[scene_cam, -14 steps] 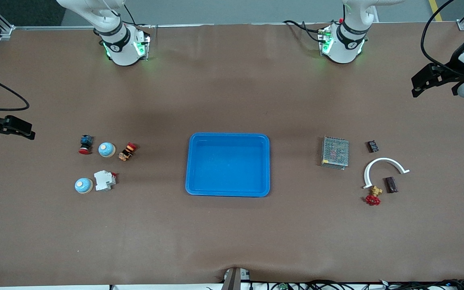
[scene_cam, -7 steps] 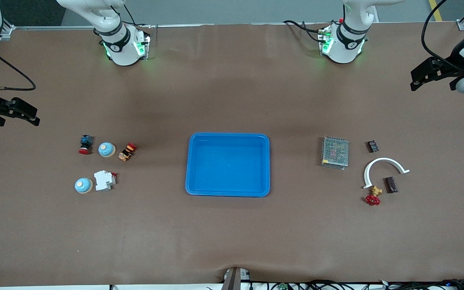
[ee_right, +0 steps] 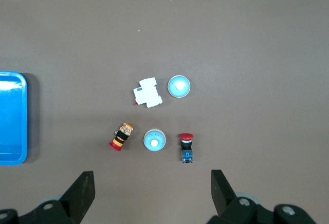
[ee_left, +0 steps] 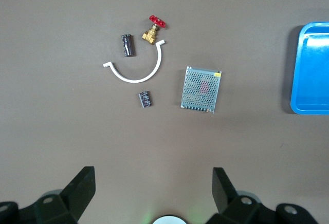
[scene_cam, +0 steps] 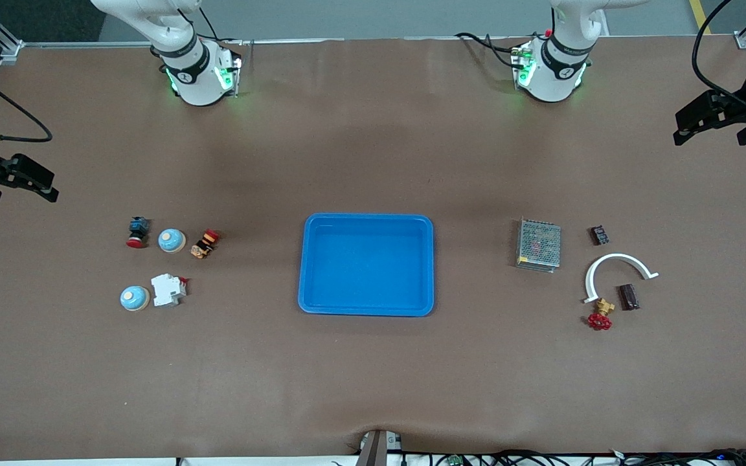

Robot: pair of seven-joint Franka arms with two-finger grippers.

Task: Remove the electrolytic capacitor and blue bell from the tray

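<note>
tray (scene_cam: 366,265) sitting bare mid-worktop (scene_cam: 373,388), capacitor (scene_cam: 628,296) lying toward the left arm's end and two blue bells (scene_cam: 171,240) toward the right arm's; left claw (scene_cam: 713,120) and right claw (scene_cam: 13,178) hanging wide open and empty over the worktop's ends, reaching for nothing, the job looking done.

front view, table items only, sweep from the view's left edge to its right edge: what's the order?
blue bell → red push button → white breaker → second blue bell → striped button → tray → mesh box → red valve → capacitor
</note>
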